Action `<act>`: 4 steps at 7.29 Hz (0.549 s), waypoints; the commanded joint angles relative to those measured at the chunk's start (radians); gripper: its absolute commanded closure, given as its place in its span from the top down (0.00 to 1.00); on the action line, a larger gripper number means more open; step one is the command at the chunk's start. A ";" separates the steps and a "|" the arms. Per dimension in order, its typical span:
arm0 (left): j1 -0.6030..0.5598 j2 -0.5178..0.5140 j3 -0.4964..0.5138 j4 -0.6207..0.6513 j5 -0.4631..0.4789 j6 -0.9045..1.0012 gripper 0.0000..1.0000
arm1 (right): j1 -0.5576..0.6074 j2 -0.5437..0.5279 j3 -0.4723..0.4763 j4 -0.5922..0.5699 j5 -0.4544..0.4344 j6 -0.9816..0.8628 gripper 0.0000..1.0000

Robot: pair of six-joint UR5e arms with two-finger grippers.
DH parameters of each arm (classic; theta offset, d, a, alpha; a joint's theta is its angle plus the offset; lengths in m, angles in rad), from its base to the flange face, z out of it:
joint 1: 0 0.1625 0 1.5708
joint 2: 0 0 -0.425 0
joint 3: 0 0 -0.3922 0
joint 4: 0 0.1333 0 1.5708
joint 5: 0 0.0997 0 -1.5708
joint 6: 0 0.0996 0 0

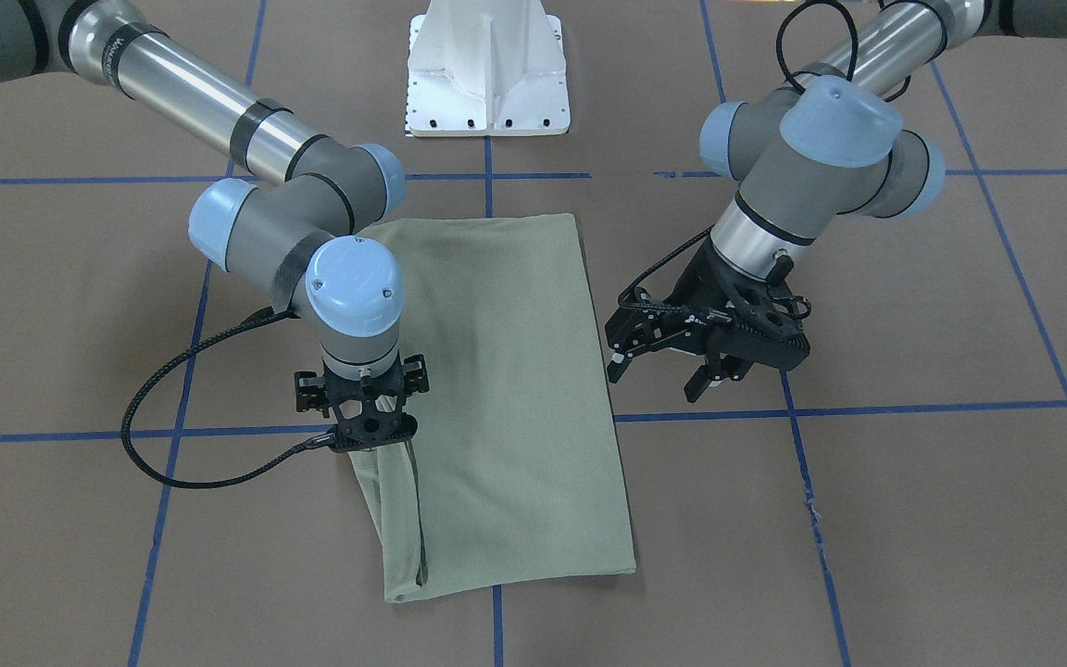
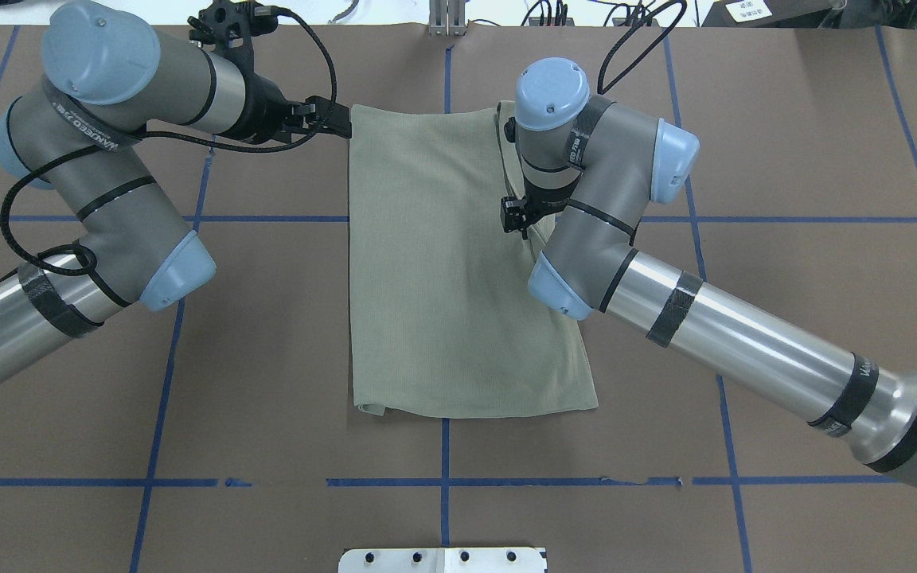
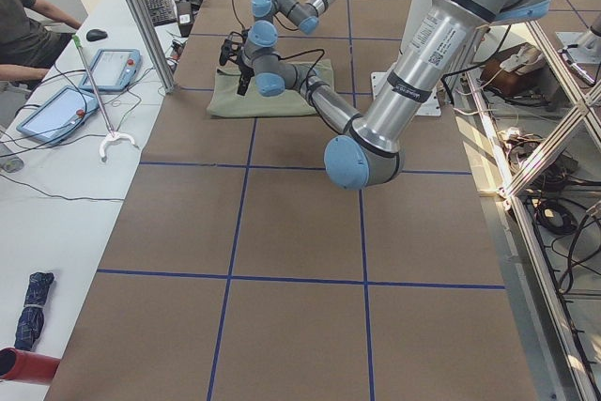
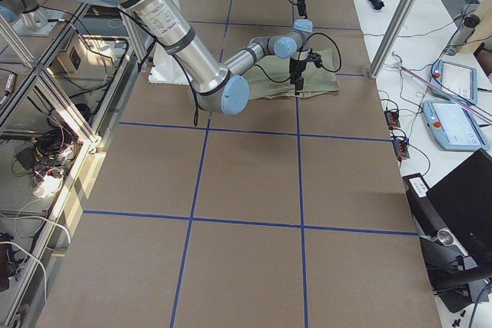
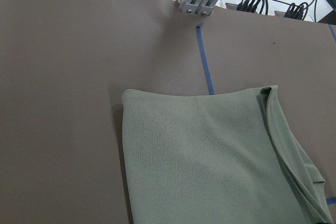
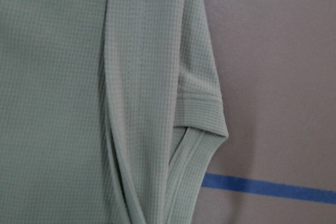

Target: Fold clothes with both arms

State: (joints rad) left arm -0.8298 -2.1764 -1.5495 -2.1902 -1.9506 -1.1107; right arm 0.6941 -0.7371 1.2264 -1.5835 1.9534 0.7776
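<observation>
Shirt (image 1: 506, 389) folded flat on bench (image 1: 913, 519). Left gripper (image 1: 656, 378) spread, just beside its edge. Right gripper (image 1: 372, 435) over sleeve fold; it is open.

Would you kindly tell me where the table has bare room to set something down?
Free: the far right corner of the table, beyond the right arm, and the near strip between shirt hem and white pedestal. Crowded: both long shirt edges, the open left pincer beside one, the right pincer open at the other.

No text can be read with confidence.
White lettering runs along a black strap (image 2: 80, 127) on the left arm (image 2: 120, 211), upper left of the overhead view, but it is too blurred to read.
</observation>
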 commanded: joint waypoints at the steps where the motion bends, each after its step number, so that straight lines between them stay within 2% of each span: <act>1: 0.000 0.000 -0.001 0.000 -0.001 0.000 1.00 | -0.005 -0.007 -0.001 -0.001 0.005 0.000 1.00; 4: 0.000 0.000 -0.001 0.001 -0.001 -0.001 1.00 | -0.001 -0.024 -0.002 -0.001 0.004 -0.011 1.00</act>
State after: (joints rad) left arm -0.8299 -2.1767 -1.5508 -2.1901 -1.9512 -1.1120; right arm 0.6899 -0.7519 1.2247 -1.5853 1.9585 0.7738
